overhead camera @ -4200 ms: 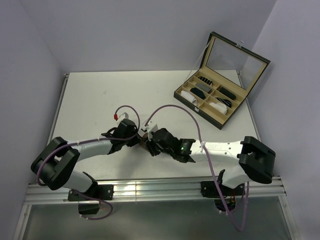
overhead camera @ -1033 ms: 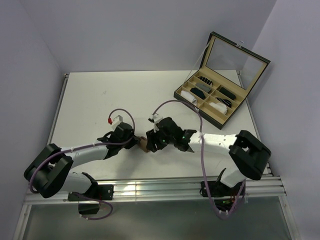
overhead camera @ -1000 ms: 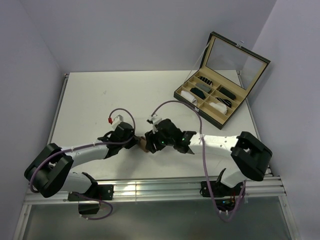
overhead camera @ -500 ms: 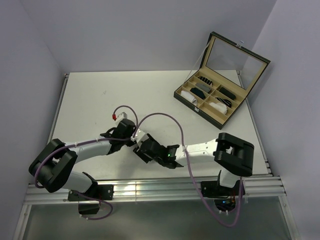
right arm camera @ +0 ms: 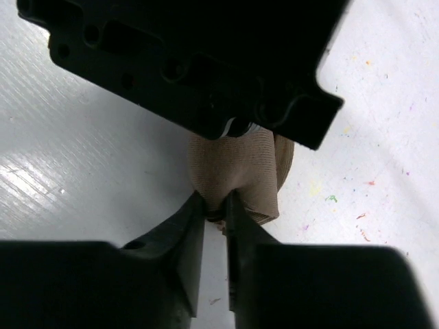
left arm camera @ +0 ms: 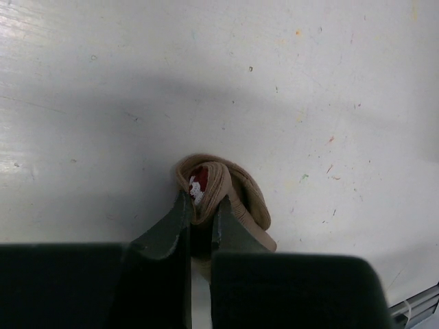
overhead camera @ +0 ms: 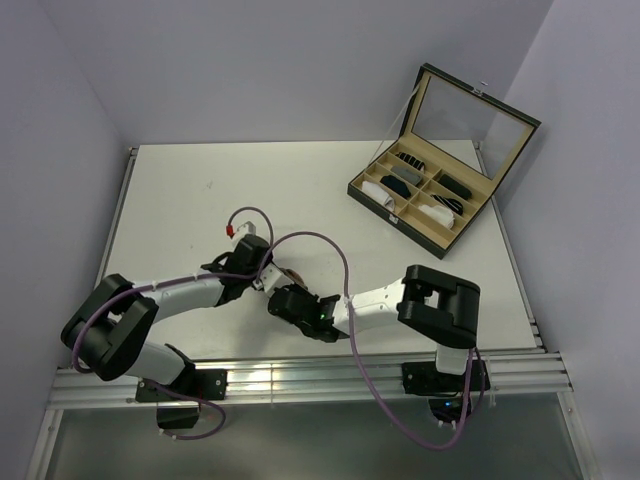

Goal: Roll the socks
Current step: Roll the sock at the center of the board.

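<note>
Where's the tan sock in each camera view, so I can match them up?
Top external: tan sock, a small brown patch between the two arms' tips, near the table's front middle.
Left wrist: tan sock at lower centre, pinched by the left fingers.
Right wrist: tan sock at centre, its lower fold between the right fingers.
Shared landmark: the white table beneath it.

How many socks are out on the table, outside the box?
1: a tan sock, bunched at the table's near middle, pinched by the left gripper and right gripper. Another may be hidden inside it or under the arms.
</note>
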{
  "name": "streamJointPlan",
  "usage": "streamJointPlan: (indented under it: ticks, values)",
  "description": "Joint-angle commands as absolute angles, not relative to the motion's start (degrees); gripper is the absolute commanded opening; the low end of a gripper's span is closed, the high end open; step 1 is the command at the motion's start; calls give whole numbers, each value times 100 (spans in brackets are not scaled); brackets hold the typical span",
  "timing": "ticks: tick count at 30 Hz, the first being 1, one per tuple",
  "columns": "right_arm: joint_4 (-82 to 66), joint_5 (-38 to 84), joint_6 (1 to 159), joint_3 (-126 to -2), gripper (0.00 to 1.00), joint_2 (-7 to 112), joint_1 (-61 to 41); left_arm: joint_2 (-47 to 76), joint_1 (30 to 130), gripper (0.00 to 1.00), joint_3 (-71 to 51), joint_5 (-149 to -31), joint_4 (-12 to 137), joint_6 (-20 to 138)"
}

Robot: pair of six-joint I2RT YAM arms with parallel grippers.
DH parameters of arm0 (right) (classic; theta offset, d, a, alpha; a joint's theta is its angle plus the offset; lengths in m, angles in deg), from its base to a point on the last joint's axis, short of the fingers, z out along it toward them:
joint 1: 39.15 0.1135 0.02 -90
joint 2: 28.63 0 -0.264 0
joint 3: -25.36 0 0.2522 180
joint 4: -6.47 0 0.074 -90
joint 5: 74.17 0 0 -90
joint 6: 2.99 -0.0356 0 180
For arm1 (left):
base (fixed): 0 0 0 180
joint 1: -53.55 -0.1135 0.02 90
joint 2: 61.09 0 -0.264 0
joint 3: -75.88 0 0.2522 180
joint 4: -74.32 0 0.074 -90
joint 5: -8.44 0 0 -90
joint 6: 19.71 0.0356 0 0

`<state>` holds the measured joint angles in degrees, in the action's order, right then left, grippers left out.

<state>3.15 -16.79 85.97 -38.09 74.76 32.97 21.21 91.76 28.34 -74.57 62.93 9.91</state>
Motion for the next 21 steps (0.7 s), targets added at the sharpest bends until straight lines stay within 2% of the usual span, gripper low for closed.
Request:
streamJointPlan:
  ticks: [1,4,7,8,11,12,18,21]
  values:
    - [212,-1485,8535,-4017,16,7727,3240,2337,9257,0,2864,-7813,5801,1307]
    - [88,-1090,8368,-3920,0,7570,3126,2302,9266,1,2846,-7813,5792,1334]
    - [-61,-379,8113,-3788,0,7297,2941,2171,9257,10,2881,-7699,5819,1307]
    - [-96,32,7956,-3727,0,7184,2810,2075,9266,21,2933,-7629,5880,1264]
    - [-202,553,7665,-3604,0,7051,2599,1899,9266,36,3013,-7523,5950,1167]
    - [-184,694,7603,-3560,0,6955,2459,1872,9257,46,3030,-7497,5959,1141]
    - [-114,2021,7190,-3401,0,6787,1913,1626,9266,64,3206,-7347,6160,886]
    - [0,2601,6979,-3366,0,6822,1597,1529,9257,67,3312,-7286,6276,736]
